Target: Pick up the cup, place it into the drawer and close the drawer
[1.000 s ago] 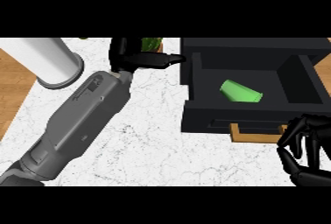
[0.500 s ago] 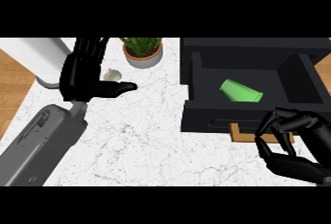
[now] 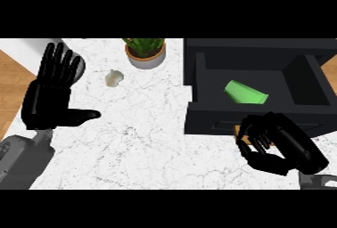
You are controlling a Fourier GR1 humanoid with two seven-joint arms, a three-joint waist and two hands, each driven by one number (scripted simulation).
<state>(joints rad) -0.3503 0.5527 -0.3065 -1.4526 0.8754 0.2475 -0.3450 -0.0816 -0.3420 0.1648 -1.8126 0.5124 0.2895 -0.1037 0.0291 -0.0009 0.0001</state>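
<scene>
The green cup lies tilted inside the open black drawer at the upper right of the frame. The right robot hand, fingers curled and holding nothing, sits at the drawer's front, lower right. The left robot hand rests spread wide at the left, over the marble tabletop. A potted plant stands at top centre.

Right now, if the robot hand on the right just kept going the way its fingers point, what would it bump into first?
Most likely the front of the open black drawer. The right robot hand sits just below it with curled fingers aimed up toward it. The green cup lies farther on, inside. Height is hard to judge from above.
</scene>
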